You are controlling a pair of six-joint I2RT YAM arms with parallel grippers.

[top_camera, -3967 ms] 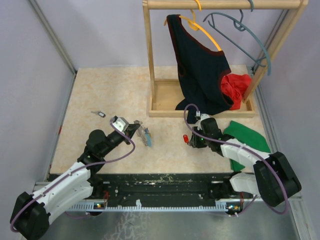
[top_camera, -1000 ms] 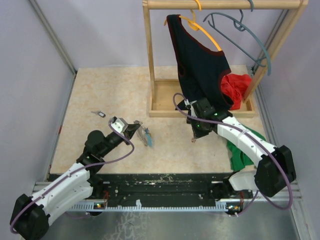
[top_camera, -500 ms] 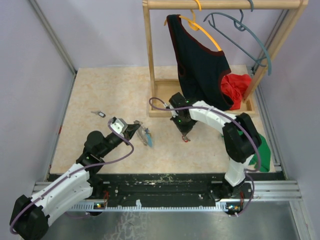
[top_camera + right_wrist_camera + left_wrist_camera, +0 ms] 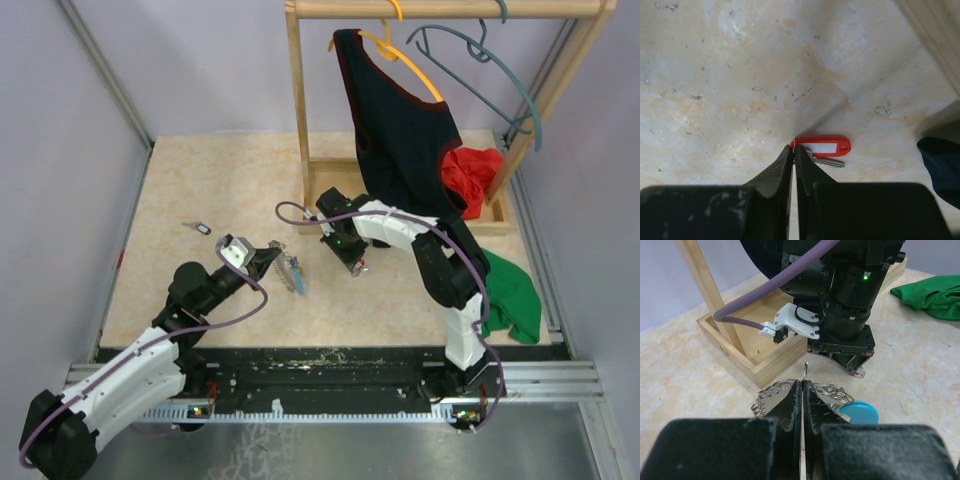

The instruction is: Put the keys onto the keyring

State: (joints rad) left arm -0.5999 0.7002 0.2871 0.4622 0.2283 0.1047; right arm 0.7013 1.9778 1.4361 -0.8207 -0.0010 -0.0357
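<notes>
Left wrist view: left gripper (image 4: pixel 803 385) clamps the keyring (image 4: pixel 771 392) steady mid-frame; right gripper (image 4: pixel 794 150) reaches for a red key (image 4: pixel 821 146) for threading.

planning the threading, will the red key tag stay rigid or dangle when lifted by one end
The red key tag looks like flat hard plastic, so it should stay rigid. The small metal key angled beneath it seems loosely joined, so it probably swings. Both look tiny beside the right claw, so likely very light.
</notes>
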